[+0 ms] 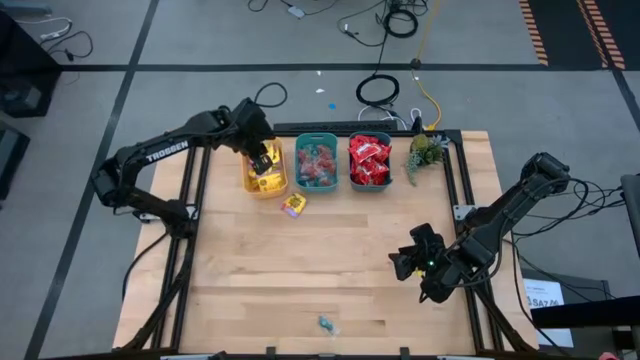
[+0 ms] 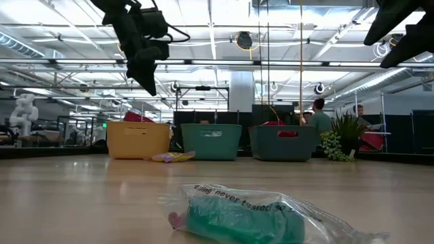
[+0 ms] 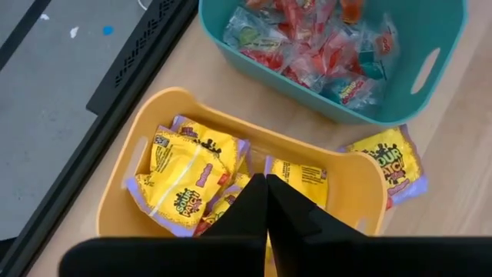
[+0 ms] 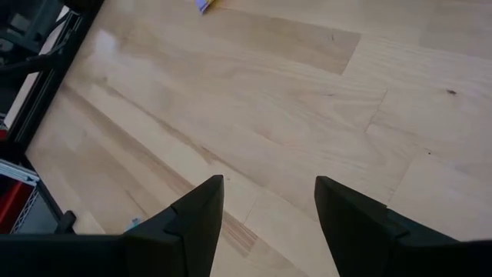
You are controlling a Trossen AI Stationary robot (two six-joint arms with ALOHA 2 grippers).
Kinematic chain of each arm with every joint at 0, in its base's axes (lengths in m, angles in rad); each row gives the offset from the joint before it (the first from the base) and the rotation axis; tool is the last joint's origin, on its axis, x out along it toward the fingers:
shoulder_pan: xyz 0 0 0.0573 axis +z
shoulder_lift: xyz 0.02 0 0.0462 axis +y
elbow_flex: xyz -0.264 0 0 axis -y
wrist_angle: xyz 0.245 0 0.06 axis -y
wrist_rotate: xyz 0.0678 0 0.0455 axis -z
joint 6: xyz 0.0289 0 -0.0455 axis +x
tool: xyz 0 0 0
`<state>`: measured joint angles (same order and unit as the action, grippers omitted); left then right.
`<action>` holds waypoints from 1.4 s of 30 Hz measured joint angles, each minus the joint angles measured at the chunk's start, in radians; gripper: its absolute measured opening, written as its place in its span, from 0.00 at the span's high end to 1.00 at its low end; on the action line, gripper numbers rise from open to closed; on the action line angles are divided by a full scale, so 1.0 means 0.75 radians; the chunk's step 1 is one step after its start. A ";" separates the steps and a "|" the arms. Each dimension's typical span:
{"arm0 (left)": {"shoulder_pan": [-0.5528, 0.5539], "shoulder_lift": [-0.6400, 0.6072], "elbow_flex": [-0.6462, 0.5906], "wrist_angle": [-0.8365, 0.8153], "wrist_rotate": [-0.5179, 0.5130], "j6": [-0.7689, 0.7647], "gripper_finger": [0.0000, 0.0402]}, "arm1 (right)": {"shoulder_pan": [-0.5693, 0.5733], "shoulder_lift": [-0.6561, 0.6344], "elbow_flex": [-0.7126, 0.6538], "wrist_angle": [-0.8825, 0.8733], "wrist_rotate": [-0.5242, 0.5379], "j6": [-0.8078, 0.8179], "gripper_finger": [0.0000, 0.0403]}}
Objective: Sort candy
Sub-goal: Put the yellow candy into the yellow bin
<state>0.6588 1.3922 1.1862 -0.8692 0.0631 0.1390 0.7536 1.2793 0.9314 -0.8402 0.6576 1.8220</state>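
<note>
Yellow bin [image 1: 266, 185] under left gripper [image 1: 262, 160], fingers shut, empty. Stray yellow packet [image 1: 293, 204] beside bin needed open, low approach. Right gripper [image 1: 404, 262] open, idle.

three bins [image 1: 322, 163] in a row, packet [image 1: 294, 204] before them (another [image 1: 326, 323] nearer)

The high camera looks down at a slant on the table [image 1: 330, 270]. The low one sits at tabletop level, facing the yellow bin [image 2: 138, 139], which the left wrist camera sees close from above.
</note>
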 joint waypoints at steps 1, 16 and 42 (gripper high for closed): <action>0.000 0.000 0.000 0.000 0.000 -0.001 0.97 | 0.000 0.000 0.000 0.000 0.000 0.000 0.51; 0.000 0.001 0.000 -0.005 -0.091 0.000 0.92 | 0.000 0.000 0.000 -0.001 -0.001 0.001 0.51; 0.000 0.001 0.000 0.004 -0.096 -0.039 0.61 | 0.000 0.000 0.000 -0.022 -0.006 -0.032 0.51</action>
<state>0.6590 1.3926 1.1862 -0.8662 -0.0085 0.1097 0.7536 1.2793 0.9314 -0.8569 0.6529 1.7984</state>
